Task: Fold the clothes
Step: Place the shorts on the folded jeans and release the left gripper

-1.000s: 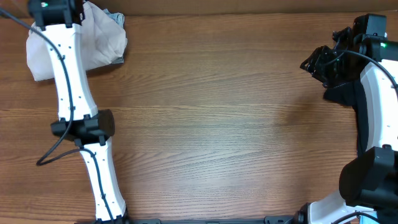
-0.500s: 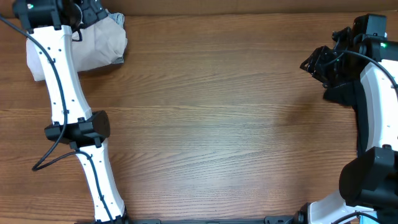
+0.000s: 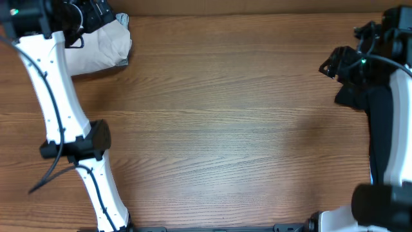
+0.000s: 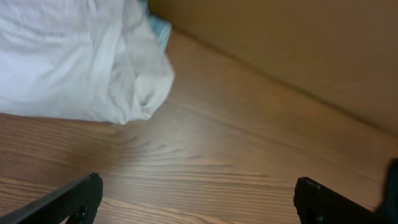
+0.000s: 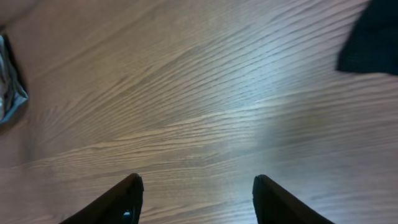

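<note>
The pale beige shorts lie bundled at the table's far left corner. In the left wrist view they fill the upper left, with a bit of light-blue denim showing behind them. My left gripper is open and empty, high above the table beside the bundle; its fingers are spread wide over bare wood. A black garment lies at the right edge, partly under the right arm, and shows in the right wrist view. My right gripper is open and empty above bare wood.
A brown cardboard wall runs along the table's far edge. The wooden table spans the view between the arms. A grey cloth edge shows at the left of the right wrist view.
My left gripper has moved slightly right and back toward me, still close to the pale bundle. My right gripper has shifted slightly to the right.
</note>
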You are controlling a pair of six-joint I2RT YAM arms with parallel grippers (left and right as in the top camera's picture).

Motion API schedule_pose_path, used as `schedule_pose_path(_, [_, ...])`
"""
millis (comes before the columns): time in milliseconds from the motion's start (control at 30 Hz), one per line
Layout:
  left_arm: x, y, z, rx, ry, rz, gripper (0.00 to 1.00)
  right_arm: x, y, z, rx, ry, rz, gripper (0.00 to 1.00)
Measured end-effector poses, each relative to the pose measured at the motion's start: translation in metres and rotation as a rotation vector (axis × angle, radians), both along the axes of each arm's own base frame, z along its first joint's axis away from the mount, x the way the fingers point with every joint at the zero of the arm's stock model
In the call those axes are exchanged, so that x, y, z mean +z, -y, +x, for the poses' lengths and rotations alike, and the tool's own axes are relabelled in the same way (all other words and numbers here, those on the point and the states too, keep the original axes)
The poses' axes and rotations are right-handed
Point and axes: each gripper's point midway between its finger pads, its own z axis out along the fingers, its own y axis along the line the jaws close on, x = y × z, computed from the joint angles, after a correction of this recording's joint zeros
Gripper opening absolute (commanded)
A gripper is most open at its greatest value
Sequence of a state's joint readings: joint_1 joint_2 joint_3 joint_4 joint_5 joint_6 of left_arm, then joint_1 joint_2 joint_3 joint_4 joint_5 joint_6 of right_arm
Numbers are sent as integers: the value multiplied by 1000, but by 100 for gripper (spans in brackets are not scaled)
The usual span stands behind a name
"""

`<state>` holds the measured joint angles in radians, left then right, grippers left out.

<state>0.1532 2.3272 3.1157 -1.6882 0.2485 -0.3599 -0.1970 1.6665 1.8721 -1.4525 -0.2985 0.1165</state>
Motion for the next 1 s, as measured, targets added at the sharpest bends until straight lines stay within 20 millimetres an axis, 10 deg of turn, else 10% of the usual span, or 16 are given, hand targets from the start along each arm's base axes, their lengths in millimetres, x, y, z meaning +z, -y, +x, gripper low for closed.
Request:
schedule_pose_path(233, [106, 25, -66, -75, 252, 23, 100, 81, -7, -62, -2, 220, -104, 99])
schedule_pose_path(367, [138, 36, -93, -127, 345, 60, 100, 111, -10, -93, -10, 324, -136, 100])
schedule_pose_path(600, [144, 38, -99, -146, 366, 79, 100, 129, -17, -127, -19, 388, -136, 100])
schedule_pose_path(1000, [143, 38, -99, -148, 365, 80, 100, 121, -13, -119, -42, 348, -135, 100])
